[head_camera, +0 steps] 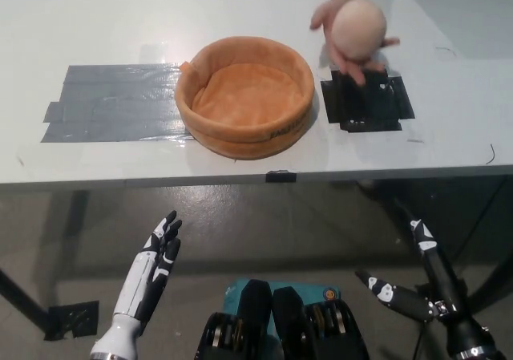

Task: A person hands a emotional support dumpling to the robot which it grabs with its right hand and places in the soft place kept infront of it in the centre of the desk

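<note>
The task had barely begun at this moment. A person's hand [346, 35] reached in from the far side of the white counter [96, 23] and cupped the round, pale peach plush dumpling [359, 25] from below, holding it up above a patch of black tape [362, 102] on the counter's right part. The dumpling was therefore not yet handed over.

The soft, round orange fabric basket [245, 97] stood in the middle of the counter, and its inside showed nothing but its own padded floor. A broad patch of grey tape [112, 103] lay just beside it on the left.

The black right robot hand [417, 284] hung low, below the near edge of the counter and well apart from the dumpling, its fingers spread and grasping nothing. The white left robot hand [159, 252] rested at the lower left, also below the counter edge, fingers apart and empty.

By my reading, everything remained to be done: raising the right robot hand to meet the offered dumpling, closing on it, carrying it left to the basket and letting it go inside.
</note>
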{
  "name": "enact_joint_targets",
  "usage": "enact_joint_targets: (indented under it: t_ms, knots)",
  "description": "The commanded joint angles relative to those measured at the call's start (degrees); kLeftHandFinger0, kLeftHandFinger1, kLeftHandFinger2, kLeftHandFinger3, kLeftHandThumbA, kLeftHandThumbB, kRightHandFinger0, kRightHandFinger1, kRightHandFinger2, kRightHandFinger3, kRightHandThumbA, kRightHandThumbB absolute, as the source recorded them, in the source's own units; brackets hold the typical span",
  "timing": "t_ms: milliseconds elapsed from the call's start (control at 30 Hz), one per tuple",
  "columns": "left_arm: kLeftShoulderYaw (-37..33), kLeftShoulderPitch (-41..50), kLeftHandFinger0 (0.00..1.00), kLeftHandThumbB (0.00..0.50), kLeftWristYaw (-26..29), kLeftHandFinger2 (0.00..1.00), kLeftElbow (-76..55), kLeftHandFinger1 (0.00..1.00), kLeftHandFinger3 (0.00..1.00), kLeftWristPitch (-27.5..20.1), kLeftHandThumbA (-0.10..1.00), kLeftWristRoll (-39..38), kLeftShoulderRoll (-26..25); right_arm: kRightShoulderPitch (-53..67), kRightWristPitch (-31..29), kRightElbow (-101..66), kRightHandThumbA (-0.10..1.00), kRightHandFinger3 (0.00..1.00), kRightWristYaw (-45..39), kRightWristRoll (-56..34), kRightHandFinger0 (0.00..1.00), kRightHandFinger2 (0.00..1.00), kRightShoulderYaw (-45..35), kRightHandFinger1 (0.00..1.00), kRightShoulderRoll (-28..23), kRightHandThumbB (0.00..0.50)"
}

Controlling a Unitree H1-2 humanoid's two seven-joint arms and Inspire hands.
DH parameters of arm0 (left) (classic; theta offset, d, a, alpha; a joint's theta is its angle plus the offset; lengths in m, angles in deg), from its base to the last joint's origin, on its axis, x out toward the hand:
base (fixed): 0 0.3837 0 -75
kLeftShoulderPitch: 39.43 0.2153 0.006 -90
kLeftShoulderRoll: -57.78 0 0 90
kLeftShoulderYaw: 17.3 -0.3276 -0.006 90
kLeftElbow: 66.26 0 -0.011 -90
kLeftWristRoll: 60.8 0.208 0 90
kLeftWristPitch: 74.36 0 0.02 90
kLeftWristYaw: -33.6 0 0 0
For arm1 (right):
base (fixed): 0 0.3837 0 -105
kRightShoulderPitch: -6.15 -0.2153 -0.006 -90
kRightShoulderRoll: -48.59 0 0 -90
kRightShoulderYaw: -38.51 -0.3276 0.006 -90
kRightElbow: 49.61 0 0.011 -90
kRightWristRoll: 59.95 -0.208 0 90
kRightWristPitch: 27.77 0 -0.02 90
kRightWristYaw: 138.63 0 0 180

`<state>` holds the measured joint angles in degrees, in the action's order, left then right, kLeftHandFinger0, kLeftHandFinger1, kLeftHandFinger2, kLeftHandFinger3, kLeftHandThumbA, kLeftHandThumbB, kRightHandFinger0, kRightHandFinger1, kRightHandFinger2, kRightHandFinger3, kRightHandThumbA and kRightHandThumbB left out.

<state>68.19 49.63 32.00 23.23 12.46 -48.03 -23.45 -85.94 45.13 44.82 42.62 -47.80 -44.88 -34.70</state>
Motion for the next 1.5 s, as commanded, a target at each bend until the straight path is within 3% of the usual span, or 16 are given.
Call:
enact_joint_targets:
  t_ms: [0,67,267,333,367,433,533,700,1067,1300,1367,1467]
  knots:
    - [-0.10,-0.62,1.00,0.026,0.96,1.00,-1.96,1.00,1.00,-2.70,1.00,0.53,0.06,-0.53,-4.93,-5.04,0.80,1.00,2.90,1.72,1.00,1.00,-2.33,1.00,-0.01,0.252]
    - [-0.10,-0.65,1.00,0.024,0.92,1.00,-1.98,1.00,1.00,-2.55,1.00,0.57,0.10,-0.66,-2.03,-10.26,0.85,1.00,3.11,2.71,1.00,1.00,-3.52,1.00,0.35,0.279]
    - [-0.02,-0.63,1.00,0.030,0.75,1.00,-1.94,1.00,1.00,-2.74,1.00,0.09,0.25,-4.30,8.72,-24.12,0.93,1.00,1.62,10.07,1.00,1.00,-6.28,1.00,0.63,0.295]
    - [0.16,-0.70,1.00,0.032,0.84,1.00,-2.14,1.00,1.00,-2.33,1.00,0.21,0.17,-9.88,14.99,-27.48,0.90,1.00,-1.21,10.33,1.00,1.00,-7.00,1.00,-0.54,0.316]
    - [0.26,-0.74,1.00,0.032,0.90,1.00,-2.19,1.00,1.00,-2.31,1.00,0.21,0.15,-10.30,15.37,-27.51,0.90,1.00,-1.36,10.38,1.00,1.00,-6.95,1.00,-0.56,0.316]
    - [0.30,-0.88,1.00,0.032,0.94,1.00,-2.06,1.00,1.00,-2.44,1.00,0.32,0.05,-17.25,23.70,-28.51,0.91,1.00,-4.21,12.52,1.00,1.00,-7.30,1.00,-1.50,0.315]
    - [0.27,-0.88,1.00,0.033,0.95,1.00,-2.26,1.00,1.00,-2.22,1.00,0.53,0.01,-25.35,29.01,-24.64,0.93,1.00,-5.82,14.84,1.00,1.00,-6.90,1.00,-2.96,0.315]
    - [0.36,-1.00,1.00,0.032,1.09,1.00,-2.24,1.00,1.00,-2.23,1.00,0.49,0.13,-34.76,30.38,-15.26,0.94,1.00,-6.82,14.92,1.00,1.00,-5.57,1.00,-5.71,0.308]
    - [0.21,-1.36,1.00,0.038,0.88,1.00,-2.85,1.00,1.00,-1.46,1.00,0.75,0.19,-54.04,36.82,10.73,0.91,1.00,-9.27,15.93,1.00,1.00,1.11,1.00,-5.77,0.381]
    - [-0.01,-1.19,1.00,0.058,0.69,1.00,-3.90,1.00,1.00,-0.41,1.00,1.11,0.32,-60.18,33.36,27.04,0.89,1.00,-7.31,13.99,1.00,1.00,2.92,1.00,-5.06,0.357]
    - [0.09,-1.19,1.00,0.051,0.66,1.00,-3.53,1.00,1.00,-1.09,1.00,0.60,0.32,-61.00,32.84,30.99,0.84,1.00,-6.18,13.38,1.00,1.00,2.61,1.00,-4.32,0.338]
    - [-0.05,-1.45,1.00,0.056,0.55,1.00,-3.53,1.00,1.00,-0.90,1.00,0.88,0.20,-62.02,32.19,35.38,0.88,1.00,-5.53,13.17,1.00,1.00,2.72,1.00,-3.98,0.369]
